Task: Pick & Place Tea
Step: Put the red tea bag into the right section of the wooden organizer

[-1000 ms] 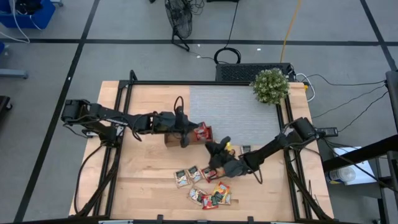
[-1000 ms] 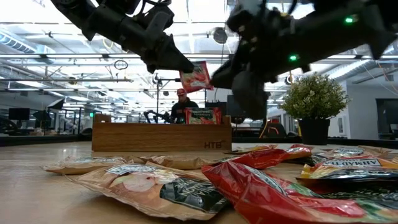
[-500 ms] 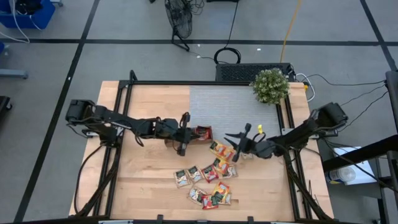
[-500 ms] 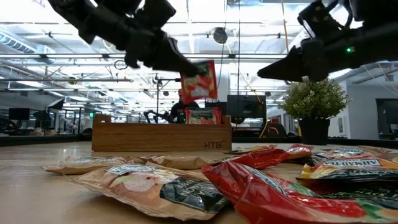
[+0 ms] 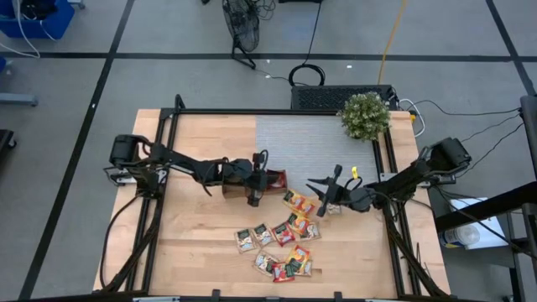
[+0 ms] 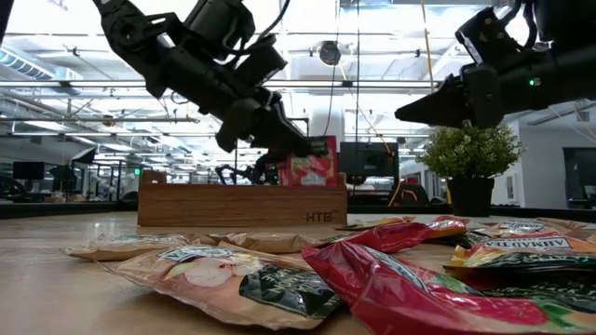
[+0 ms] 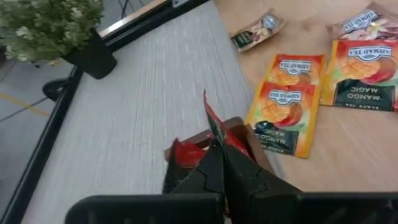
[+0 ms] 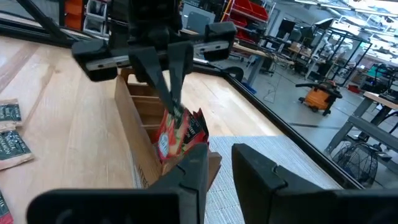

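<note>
While the wooden table (image 5: 201, 243) spreads under both arms, the left arm reaches in low from the left edge, stretched nearly straight across the boards, its wrist bent so the fingers point mostly sideways and slightly down. At its tip the left claw (image 5: 255, 180) is pinched tight on the upper edge of a red tea packet (image 6: 309, 164), which hangs straight below the fingers in the end compartment of the wooden tray (image 6: 242, 205); another red packet already stands in that compartment, touching the held one. The right arm comes in from the right edge, elbow out past the table frame and forearm level above the table, and the right claw (image 5: 321, 189) hovers in the air with its two fingers a narrow gap apart and nothing between them. A loose pile of tea packets (image 5: 281, 243) lies flat on the boards below and between the two claws, the nearest orange ones just beside the right claw. Behind the right claw, a potted plant (image 5: 364, 116) stands at the far corner.
</note>
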Action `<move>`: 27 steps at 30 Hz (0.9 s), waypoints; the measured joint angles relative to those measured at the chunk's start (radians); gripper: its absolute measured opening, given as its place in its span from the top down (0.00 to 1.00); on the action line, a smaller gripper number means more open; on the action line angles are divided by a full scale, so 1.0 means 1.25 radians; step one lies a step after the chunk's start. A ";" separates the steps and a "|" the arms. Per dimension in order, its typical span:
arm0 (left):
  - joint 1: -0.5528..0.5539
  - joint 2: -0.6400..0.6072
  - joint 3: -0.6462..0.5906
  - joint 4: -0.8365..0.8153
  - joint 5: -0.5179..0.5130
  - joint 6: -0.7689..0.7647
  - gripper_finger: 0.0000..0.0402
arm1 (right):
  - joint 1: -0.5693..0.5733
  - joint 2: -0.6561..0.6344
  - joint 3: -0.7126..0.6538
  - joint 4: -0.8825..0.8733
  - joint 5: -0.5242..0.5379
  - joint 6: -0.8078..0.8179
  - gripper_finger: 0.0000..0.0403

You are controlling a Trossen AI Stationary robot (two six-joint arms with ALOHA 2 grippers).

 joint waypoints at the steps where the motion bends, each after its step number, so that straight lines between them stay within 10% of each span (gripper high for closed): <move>1: 0.000 0.001 0.000 -0.007 0.002 -0.001 1.00 | 0.000 0.000 0.000 0.000 0.000 0.000 0.85; 27: 0.010 0.000 0.000 -0.038 -0.001 -0.127 0.92 | 0.000 0.000 0.000 -0.024 0.001 -0.006 0.85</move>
